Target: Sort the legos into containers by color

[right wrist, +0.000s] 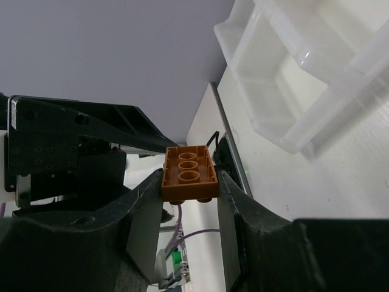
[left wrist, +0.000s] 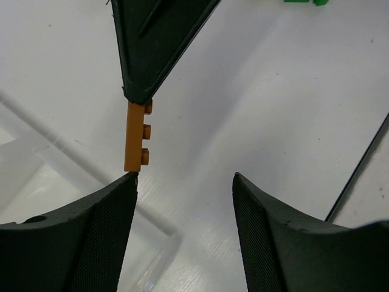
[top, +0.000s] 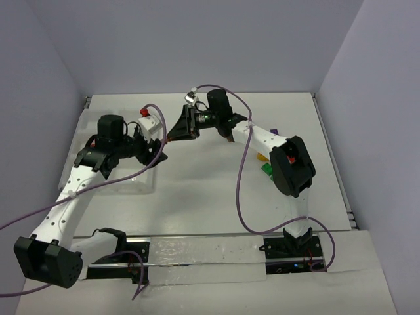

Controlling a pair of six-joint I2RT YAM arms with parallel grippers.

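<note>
My right gripper (right wrist: 189, 181) is shut on an orange lego brick (right wrist: 189, 172), its hollow underside facing the wrist camera. In the top view this gripper (top: 173, 134) reaches left over the table's middle back and meets my left gripper (top: 159, 146). In the left wrist view the brick (left wrist: 136, 137) hangs from the right gripper's dark fingertip, its lower end touching the tip of my left finger (left wrist: 115, 207). The left gripper (left wrist: 184, 177) is open, with bare table and a clear tray's edge showing between its fingers. The clear divided tray (top: 146, 187) lies under the left arm. One of its compartments (right wrist: 285, 79) holds a red piece.
Green (top: 267, 169), yellow (top: 261, 157) and purple (top: 274, 131) legos lie beside the right arm's elbow. Green pieces (left wrist: 301, 2) peek in at the left wrist view's top edge. Purple cables loop over the table. Walls close in the back and both sides.
</note>
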